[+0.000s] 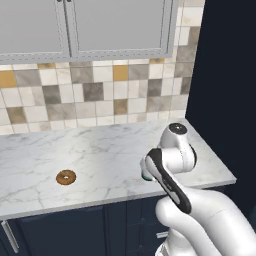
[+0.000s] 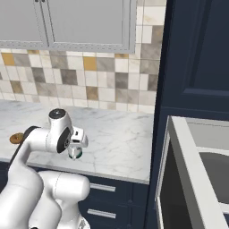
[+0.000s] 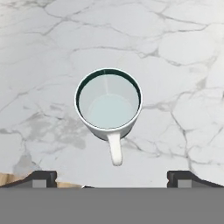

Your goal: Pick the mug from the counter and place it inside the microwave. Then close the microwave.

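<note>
Nearby, donut (image 1: 65,177) well apart from mug (image 3: 108,103); counter (image 3: 183,52) bare around.

Mug (image 1: 145,176) below fingers mostly hidden behind arm in left base view; sliver of green rim shows. Right base view: mug (image 2: 75,153) partly covered by hand. Microwave (image 2: 192,179) right of fingers cut by picture edge. Donut (image 2: 16,138) in full view in left base view.

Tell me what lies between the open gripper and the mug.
Nothing: in the hand view, bare counter separates the gripper from the upright mug.
</note>
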